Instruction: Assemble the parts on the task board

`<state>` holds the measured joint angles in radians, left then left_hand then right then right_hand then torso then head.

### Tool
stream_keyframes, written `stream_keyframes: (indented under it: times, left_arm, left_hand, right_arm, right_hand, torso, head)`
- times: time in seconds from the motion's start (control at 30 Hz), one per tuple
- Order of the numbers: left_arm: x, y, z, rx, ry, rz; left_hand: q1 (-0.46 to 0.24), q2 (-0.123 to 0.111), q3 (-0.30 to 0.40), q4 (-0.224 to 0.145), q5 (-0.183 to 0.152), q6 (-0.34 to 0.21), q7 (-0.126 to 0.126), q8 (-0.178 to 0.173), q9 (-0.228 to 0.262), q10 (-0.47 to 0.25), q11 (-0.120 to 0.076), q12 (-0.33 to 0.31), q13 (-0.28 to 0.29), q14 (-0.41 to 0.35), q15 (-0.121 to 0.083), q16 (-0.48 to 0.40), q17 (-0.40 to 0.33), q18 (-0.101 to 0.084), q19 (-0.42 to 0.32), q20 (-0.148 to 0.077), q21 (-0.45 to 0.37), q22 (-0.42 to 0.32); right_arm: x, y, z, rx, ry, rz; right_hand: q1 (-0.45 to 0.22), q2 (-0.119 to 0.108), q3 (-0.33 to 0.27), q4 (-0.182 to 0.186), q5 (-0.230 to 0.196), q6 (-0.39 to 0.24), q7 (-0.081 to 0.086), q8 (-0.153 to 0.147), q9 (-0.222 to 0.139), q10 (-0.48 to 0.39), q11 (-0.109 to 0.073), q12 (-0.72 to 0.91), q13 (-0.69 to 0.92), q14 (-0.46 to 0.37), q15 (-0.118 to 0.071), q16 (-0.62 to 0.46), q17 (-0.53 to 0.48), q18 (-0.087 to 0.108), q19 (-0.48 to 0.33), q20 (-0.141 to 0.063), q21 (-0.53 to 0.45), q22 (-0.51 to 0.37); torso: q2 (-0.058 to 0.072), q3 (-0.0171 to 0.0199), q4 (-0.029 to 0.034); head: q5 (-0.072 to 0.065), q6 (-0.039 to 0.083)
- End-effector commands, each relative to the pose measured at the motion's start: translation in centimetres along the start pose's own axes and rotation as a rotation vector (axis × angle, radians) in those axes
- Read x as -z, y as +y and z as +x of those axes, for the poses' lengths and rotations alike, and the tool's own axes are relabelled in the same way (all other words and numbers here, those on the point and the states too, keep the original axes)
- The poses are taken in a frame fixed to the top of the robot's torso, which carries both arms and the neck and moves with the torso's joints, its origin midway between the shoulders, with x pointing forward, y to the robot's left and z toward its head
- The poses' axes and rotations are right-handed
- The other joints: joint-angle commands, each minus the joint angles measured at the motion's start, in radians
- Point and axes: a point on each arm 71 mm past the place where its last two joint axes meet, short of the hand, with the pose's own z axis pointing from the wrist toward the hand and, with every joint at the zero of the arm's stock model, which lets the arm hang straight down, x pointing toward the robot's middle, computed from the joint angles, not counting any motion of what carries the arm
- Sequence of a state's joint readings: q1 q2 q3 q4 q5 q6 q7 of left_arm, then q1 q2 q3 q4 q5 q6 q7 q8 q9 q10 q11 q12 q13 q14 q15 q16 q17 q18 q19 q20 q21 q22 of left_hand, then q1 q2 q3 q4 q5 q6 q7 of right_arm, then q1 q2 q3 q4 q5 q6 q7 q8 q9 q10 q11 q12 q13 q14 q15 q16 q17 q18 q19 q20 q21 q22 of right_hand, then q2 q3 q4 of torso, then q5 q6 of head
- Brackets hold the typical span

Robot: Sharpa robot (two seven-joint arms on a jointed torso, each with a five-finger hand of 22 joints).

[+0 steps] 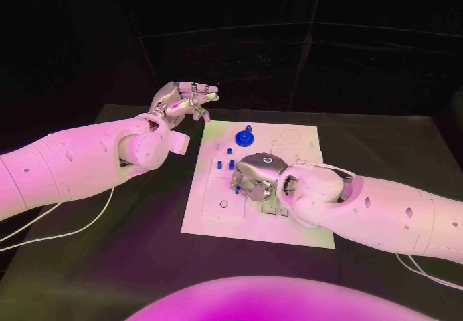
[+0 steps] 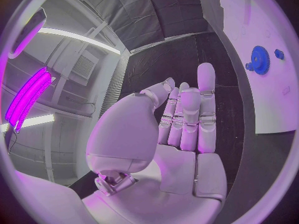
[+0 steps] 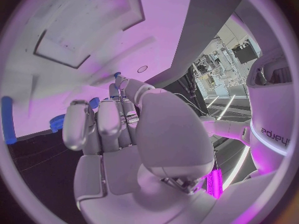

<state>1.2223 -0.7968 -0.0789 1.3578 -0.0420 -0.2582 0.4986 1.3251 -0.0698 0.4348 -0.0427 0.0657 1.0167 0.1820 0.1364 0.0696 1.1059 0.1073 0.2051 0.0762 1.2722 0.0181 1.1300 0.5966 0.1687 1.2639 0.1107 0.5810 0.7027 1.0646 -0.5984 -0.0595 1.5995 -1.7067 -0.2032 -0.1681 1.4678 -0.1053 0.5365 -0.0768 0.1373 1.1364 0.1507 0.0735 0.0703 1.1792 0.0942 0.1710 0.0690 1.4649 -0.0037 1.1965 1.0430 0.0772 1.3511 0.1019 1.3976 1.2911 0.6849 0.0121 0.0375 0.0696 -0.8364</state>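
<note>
The white task board (image 1: 301, 231) lies in the middle of the table. A blue gear (image 1: 245, 138) stands near its far edge, and small blue parts (image 1: 220, 164) sit below it. My right hand (image 1: 255, 175) hovers low over the board's middle with its fingers bent down. In the right wrist view its thumb and a fingertip (image 3: 116, 88) are apart, with a small blue part (image 3: 117, 75) beyond them. My left hand (image 1: 183, 100) is raised beyond the board's far left corner. Its fingers (image 2: 190, 114) are stretched out and hold nothing. The blue gear (image 2: 259, 59) is visible past them.
A blue peg (image 3: 6, 119) lies on the board (image 3: 74, 20) beside the right hand, near the gear (image 3: 57, 122). Rectangular slots (image 1: 269, 210) sit near the board's front edge. Thin white cables (image 1: 58, 234) trail over the black table at the left.
</note>
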Motion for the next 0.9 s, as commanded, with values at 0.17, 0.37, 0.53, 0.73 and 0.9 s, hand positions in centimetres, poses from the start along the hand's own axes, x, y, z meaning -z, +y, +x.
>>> stream_keyframes:
  times: [0.17,0.37,0.53,0.73,0.9]
  left_arm:
    - [0.0,-0.1,0.2,0.010,0.011,0.004]
    - [0.0,-0.1,0.2,0.010,0.012,0.003]
    - [-0.1,-0.1,0.2,0.010,0.012,0.002]
    - [-0.1,-0.1,0.1,0.011,0.012,0.001]
    - [-0.1,-0.1,0.1,0.011,0.013,-0.001]
  left_hand:
    - [0.008,0.002,-0.004,-0.004,-0.003,-0.009,0.000,0.007,-0.001,-0.007,-0.001,0.004,-0.001,-0.008,-0.001,-0.003,-0.002,0.013,-0.006,0.002,-0.003,-0.001]
    - [0.008,0.002,-0.004,-0.004,-0.003,-0.009,0.000,0.007,-0.001,-0.007,-0.001,0.004,-0.001,-0.008,-0.001,-0.003,-0.002,0.013,-0.006,0.002,-0.003,-0.001]
    - [0.008,0.002,-0.004,-0.004,-0.003,-0.009,0.000,0.007,-0.001,-0.007,-0.001,0.004,-0.001,-0.008,-0.001,-0.003,-0.002,0.013,-0.006,0.002,-0.003,-0.001]
    - [0.008,0.002,-0.004,-0.004,-0.003,-0.009,0.000,0.007,-0.001,-0.007,-0.001,0.004,-0.001,-0.008,-0.001,-0.003,-0.002,0.013,-0.006,0.002,-0.003,-0.001]
    - [0.009,0.002,-0.005,-0.006,-0.003,-0.011,0.001,0.008,-0.001,-0.009,0.000,0.006,-0.001,-0.009,-0.001,-0.004,-0.004,0.013,-0.006,0.002,-0.004,-0.002]
  right_arm:
    - [0.1,0.1,0.8,0.035,0.049,0.006]
    - [0.1,0.1,0.8,0.031,0.048,0.003]
    - [0.0,0.0,0.7,0.022,0.027,0.009]
    - [0.2,-0.4,0.3,0.005,-0.034,0.020]
    - [1.0,-0.7,-0.2,-0.018,-0.090,0.019]
  right_hand:
    - [-0.027,-0.007,-0.009,0.003,0.011,-0.005,0.005,-0.006,-0.002,0.008,-0.011,-0.004,0.000,0.026,0.002,0.009,-0.003,-0.006,-0.001,0.004,0.004,-0.001]
    - [-0.042,-0.009,-0.019,0.005,0.018,-0.013,0.006,-0.008,-0.002,0.000,-0.009,-0.009,0.000,0.025,0.004,0.010,-0.006,-0.005,-0.002,0.006,0.003,-0.002]
    - [-0.061,-0.018,-0.030,0.008,0.023,-0.061,0.021,-0.014,-0.008,-0.032,0.002,-0.027,-0.005,0.024,0.013,0.015,-0.005,-0.003,-0.013,0.011,-0.006,-0.015]
    - [-0.093,-0.047,-0.070,0.015,0.025,-0.203,0.039,-0.011,-0.006,-0.173,0.033,-0.069,-0.004,-0.017,0.038,-0.069,-0.125,0.031,-0.125,0.036,-0.105,-0.156]
    - [-0.090,-0.045,-0.090,0.012,0.025,-0.213,0.038,-0.008,-0.004,-0.197,0.034,-0.055,-0.001,-0.025,0.039,-0.085,-0.152,0.036,-0.140,0.039,-0.125,-0.180]
  torso:
    - [-0.001,-0.0003,0.0004]
    - [-0.001,-0.0006,0.0004]
    - [-0.001,-0.0007,-0.0004]
    - [-0.001,-0.0003,0.0000]
    - [-0.001,0.0013,-0.0005]
  head:
    - [0.001,-0.002]
    - [0.002,-0.002]
    - [0.003,-0.003]
    - [0.003,-0.003]
    - [0.003,0.000]
